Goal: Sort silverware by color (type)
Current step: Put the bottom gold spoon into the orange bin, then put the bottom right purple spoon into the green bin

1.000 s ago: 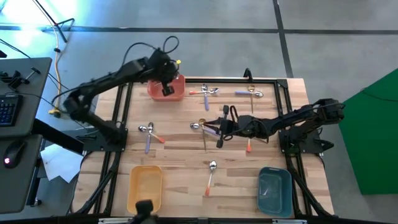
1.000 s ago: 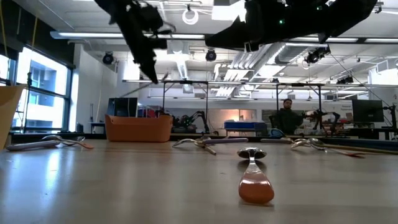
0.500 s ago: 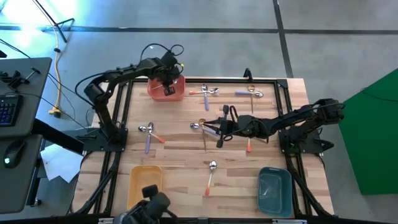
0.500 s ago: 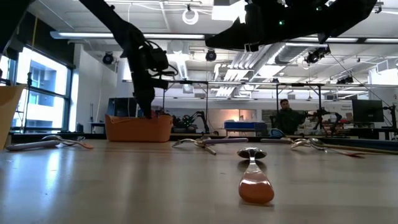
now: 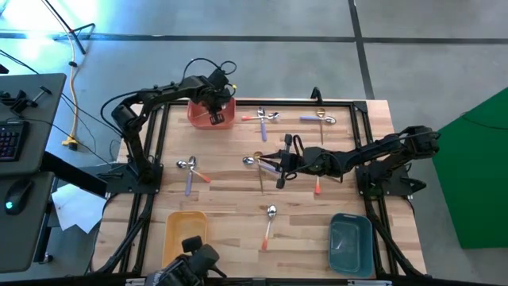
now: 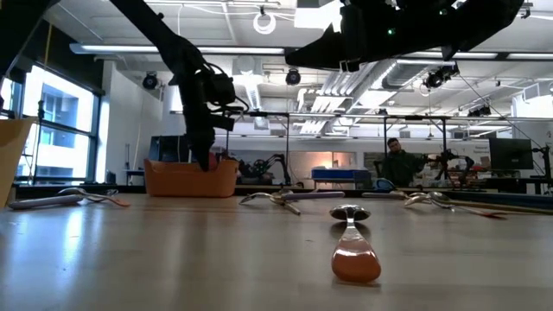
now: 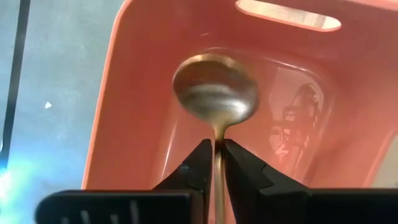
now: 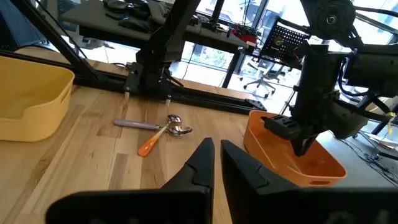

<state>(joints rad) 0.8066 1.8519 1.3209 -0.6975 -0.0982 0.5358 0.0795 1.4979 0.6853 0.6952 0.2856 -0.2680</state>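
Lowered since a second ago, the left gripper (image 7: 214,163) pinches a spoon (image 7: 215,99) by its handle; bowl foremost, handle running back between the fingers. It hangs inside the red bin (image 5: 224,121) at the table's far left; the right gripper (image 8: 216,155), fingers together and empty, waits mid-table.

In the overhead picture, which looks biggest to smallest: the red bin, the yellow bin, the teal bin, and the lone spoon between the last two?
1. Yellow bin and teal bin: look alike, no ranking.
2. Red bin, partly hidden by the left arm.
3. Lone orange-handled spoon, far smallest.
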